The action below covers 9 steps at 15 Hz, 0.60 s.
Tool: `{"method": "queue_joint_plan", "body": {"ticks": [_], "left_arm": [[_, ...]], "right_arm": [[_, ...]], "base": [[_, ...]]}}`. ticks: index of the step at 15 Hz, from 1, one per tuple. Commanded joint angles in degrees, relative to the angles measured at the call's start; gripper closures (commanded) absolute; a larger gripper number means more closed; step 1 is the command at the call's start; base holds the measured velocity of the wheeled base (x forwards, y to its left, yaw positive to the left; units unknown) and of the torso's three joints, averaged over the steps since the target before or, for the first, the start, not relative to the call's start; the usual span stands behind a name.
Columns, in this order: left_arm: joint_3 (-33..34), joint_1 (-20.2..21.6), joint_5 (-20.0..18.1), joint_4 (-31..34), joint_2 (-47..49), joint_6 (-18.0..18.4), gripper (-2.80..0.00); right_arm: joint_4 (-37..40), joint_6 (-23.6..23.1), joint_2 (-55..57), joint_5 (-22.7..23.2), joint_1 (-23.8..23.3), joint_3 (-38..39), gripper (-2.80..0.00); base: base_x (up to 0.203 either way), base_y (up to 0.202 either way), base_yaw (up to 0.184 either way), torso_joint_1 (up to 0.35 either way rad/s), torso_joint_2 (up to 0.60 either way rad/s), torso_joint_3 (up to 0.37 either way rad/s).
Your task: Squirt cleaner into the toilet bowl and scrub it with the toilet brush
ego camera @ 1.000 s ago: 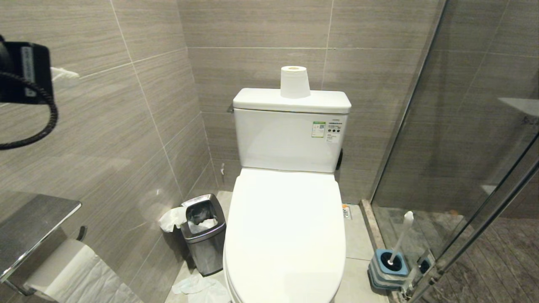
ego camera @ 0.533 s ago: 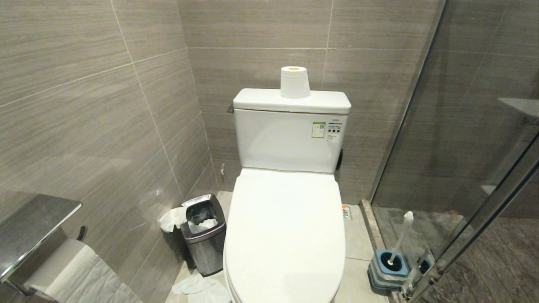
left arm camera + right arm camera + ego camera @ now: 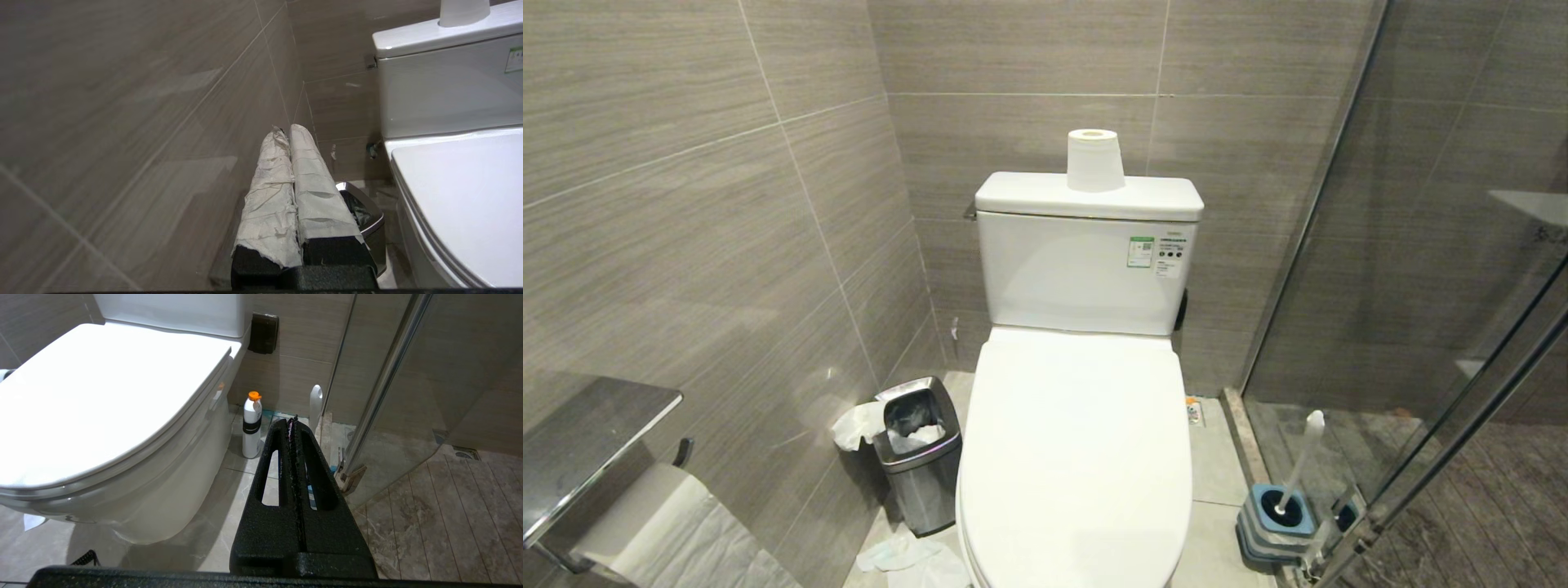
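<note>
no left gripper [image 3: 290,132] overhead now

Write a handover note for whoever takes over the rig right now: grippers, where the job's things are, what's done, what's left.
Left gripper: shut, empty, paper-wrapped fingers, low between the side wall and the toilet bowl, above the waste bin.
Right gripper: shut, empty, low on the toilet's other side.
Toilet lid: down.
Toilet brush: standing in its blue holder by the shower glass.
White bottle with orange cap: on the floor beside the bowl.
Done: nothing visible.
Left: raise lid, squirt cleaner, scrub.
</note>
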Motion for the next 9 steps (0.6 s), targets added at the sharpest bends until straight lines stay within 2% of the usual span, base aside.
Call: {"method": "queue_joint_plan", "body": {"ticks": [1,4,5,7,8,9], "left_arm": [[6.96,0.21,0.1,-2.45,-8.89,0.23,0.0],[12.95,0.26,-0.06,-13.34,-10.36,0.89,0.0],[14.92,0.26,-0.12,-18.41,-10.38,2.1,0.0],[19.5,0.28,-0.16,-29.85,-10.35,7.62,0.0],[21.75,0.69,-0.18,-33.13,-10.36,9.56,0.0],[23.05,3.2,-0.37,-34.38,-10.31,10.32,0.0]], "right_arm": [[0.0,-0.03,0.02,0.04,0.02,0.01,0.0],[0.0,-0.03,0.02,0.04,0.02,0.01,0.0],[0.0,-0.03,0.02,0.04,0.02,0.01,0.0],[0.0,-0.03,0.02,0.04,0.02,0.01,0.0],[0.0,-0.03,0.02,0.04,0.02,0.01,0.0],[0.0,-0.03,0.02,0.04,0.02,0.01,0.0]], "base": [[0.0,0.0,0.0,0.0,0.0,0.0],[0.0,0.0,0.0,0.0,0.0,0.0],[0.0,0.0,0.0,0.0,0.0,0.0],[0.0,0.0,0.0,0.0,0.0,0.0],[0.0,0.0,0.0,0.0,0.0,0.0],[0.0,0.0,0.0,0.0,0.0,0.0]]}}
